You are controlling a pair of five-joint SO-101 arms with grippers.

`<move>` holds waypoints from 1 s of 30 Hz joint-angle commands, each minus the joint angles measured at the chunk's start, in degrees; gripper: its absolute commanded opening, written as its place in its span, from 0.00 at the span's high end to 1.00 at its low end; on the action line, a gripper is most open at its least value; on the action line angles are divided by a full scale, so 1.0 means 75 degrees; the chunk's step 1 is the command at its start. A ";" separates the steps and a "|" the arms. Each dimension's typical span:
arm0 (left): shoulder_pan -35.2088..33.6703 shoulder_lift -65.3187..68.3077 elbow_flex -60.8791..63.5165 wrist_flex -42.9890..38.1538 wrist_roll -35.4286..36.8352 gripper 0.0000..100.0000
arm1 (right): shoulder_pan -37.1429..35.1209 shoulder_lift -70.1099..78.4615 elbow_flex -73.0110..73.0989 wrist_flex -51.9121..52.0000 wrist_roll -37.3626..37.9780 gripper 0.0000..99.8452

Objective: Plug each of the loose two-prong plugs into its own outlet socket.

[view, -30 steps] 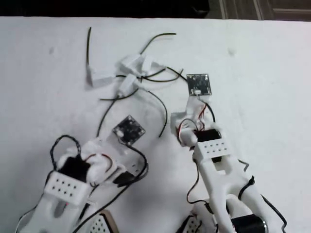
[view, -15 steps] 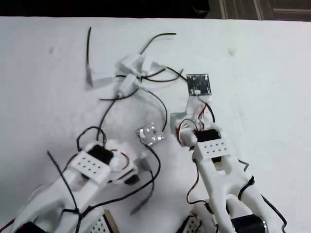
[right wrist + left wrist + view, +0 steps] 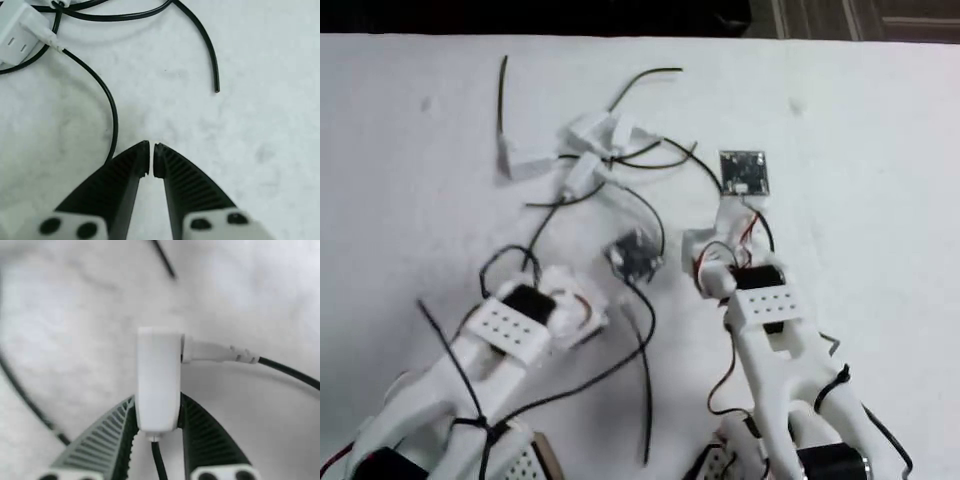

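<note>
Left arm (image 3: pixel 510 330): white, rising from the lower left of the high view toward the middle, with black wires looped along it.
Right arm (image 3: pixel 770 320): white, rising from the bottom edge right of centre, well to the right of the left arm's tip.
Left claw (image 3: pixel 156 399): clamped on a white socket block (image 3: pixel 159 380), its ribbed fingers (image 3: pixel 200 435) pressing the block's two long sides.
Socket block: a plain white rectangle standing out past the fingertips, with pale bench behind it.
Plug (image 3: pixel 210 352): white and seated against one side face of the block, near the end away from the fingers. Its prongs are hidden.
Plug cable (image 3: pixel 290 372): black, trailing away from the plug across the bench.
Right claw (image 3: pixel 151 147): dark ribbed fingers drawn together, with only a thin slit between the tips. It holds nothing and hangs over bare bench.
Curved cable (image 3: pixel 107 100): black, bending past the right claw's tips.
Second socket (image 3: pixel 17 32): white with two slots showing, lying beyond the right claw with black cables crossing beside it.
Heap of sockets and plugs (image 3: pixel 590 145): white pieces tangled with black cables, upper centre-left of the high view, beyond both arms.
Bench (image 3: pixel 880 150): white, running to a dark strip along the top of the frame.
</note>
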 commanded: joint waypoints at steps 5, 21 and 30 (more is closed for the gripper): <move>-0.1506 0.0064 -0.2122 -0.0715 0.0082 0.98 | 0.0170 -0.0064 -0.0293 -0.0123 -0.0070 0.98; -0.2620 0.1178 -0.3048 -0.3024 0.1453 0.76 | 0.0123 -0.0018 -0.0305 -0.0100 -0.0070 0.98; -0.3077 0.1846 -0.4900 -0.0551 0.1641 0.73 | 0.0111 -0.0006 -0.0305 -0.0111 -0.0023 0.98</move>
